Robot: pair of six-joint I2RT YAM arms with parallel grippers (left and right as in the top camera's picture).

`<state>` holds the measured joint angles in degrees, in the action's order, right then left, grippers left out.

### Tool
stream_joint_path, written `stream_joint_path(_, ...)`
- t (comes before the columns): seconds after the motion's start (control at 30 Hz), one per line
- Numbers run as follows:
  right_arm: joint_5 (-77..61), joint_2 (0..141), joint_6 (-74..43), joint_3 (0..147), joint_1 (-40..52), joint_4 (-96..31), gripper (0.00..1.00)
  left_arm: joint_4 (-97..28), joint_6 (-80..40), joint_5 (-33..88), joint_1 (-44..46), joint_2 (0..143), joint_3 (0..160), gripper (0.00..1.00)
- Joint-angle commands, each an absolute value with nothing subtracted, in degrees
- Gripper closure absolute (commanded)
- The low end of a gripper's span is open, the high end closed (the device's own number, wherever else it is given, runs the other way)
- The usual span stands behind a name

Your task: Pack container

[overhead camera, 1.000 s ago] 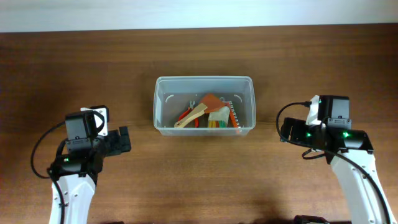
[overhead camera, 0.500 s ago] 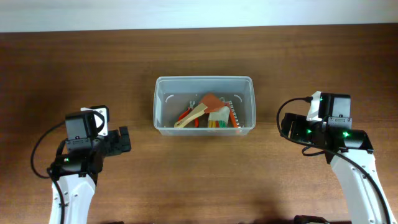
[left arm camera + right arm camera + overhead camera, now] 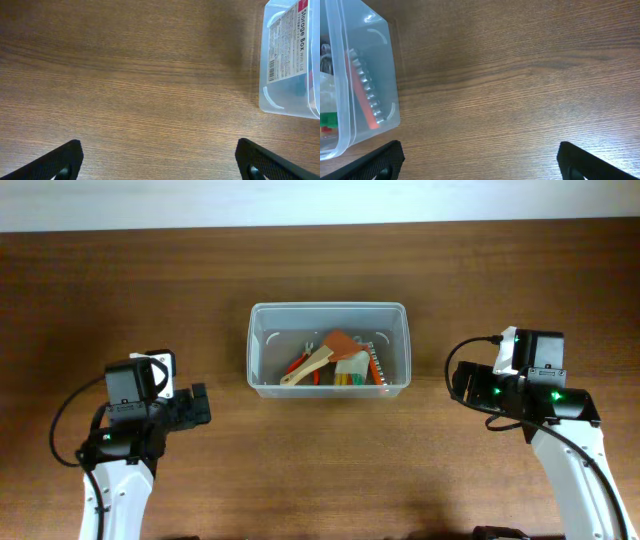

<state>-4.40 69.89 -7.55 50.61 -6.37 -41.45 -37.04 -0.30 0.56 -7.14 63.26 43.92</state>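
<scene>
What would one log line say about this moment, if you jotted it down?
container: mid-table, tools inside | left gripper: open, empty, apart from it | right gripper: open, empty, apart from it

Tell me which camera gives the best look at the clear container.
Overhead: the whole container shows, rim and tools inside. Left wrist catches only its labelled corner; right wrist shows one end, with an orange toothed tool.

You are looking at a robotics lab setup: a cabled left arm (image 3: 125, 430) and right arm (image 3: 545, 405), green lights glowing, are sitting at a dark wood-grain surface (image 3: 320, 475), a white wall (image 3: 320, 200) is running behind it, and a labelled clear storage box (image 3: 251, 350) is standing mid-surface.
</scene>
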Motion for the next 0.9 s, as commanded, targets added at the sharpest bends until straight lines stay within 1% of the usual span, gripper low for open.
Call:
stream_joint_path(0.0, -3.9, 69.8, -8.0, 51.3, -6.3, -41.1, 0.01, -36.9, -0.9, 0.0, -6.9, 63.3, 43.6, 0.01)
stream_joint_path(0.53, -3.9, 69.8, -8.0, 51.3, -6.3, -41.1, 0.01, -37.0, -0.8, -0.1, -6.9, 62.7, 43.5, 0.01)
stream_joint_path(0.77, -3.9, 69.8, -8.0, 51.3, -6.3, -41.1, 0.01, -39.4, -0.2, -1.5, -6.9, 47.4, 43.5, 0.01)
stream_joint_path(0.87, -3.9, 69.8, -8.0, 51.3, -6.3, -41.1, 0.01, -40.5, -0.3, 0.7, -6.8, 38.7, 43.5, 0.01)
